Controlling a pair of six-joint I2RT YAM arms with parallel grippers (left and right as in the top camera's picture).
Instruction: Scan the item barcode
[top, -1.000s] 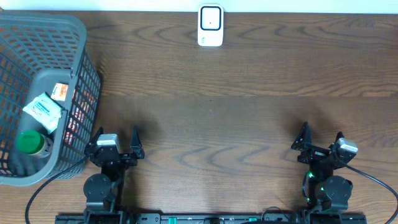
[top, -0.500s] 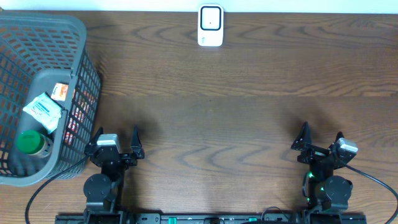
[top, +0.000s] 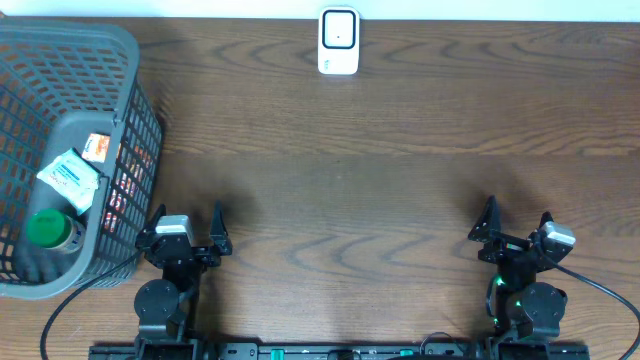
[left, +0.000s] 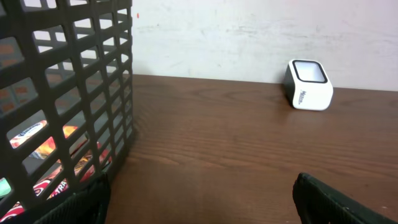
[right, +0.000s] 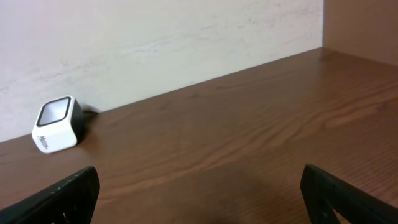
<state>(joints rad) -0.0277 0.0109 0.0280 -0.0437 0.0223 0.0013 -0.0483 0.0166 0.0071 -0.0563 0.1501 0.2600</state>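
The white barcode scanner (top: 339, 41) stands at the table's far edge, also seen in the left wrist view (left: 308, 84) and the right wrist view (right: 57, 124). Items lie in the grey mesh basket (top: 127, 90) at the left: a white packet (top: 68, 175), a green-capped bottle (top: 47, 228), an orange packet (top: 97, 148) and red wrappers (left: 46, 140) behind the mesh. My left gripper (top: 188, 218) rests open at the near edge, beside the basket's corner, holding nothing. My right gripper (top: 517, 214) is open and empty at the near right.
The basket wall (left: 68, 81) rises close to my left gripper's left finger (left: 78, 202). Bare brown tabletop (top: 350, 190) stretches between the grippers and the scanner. A pale wall (right: 155, 31) backs the table, and cables trail from both grippers.
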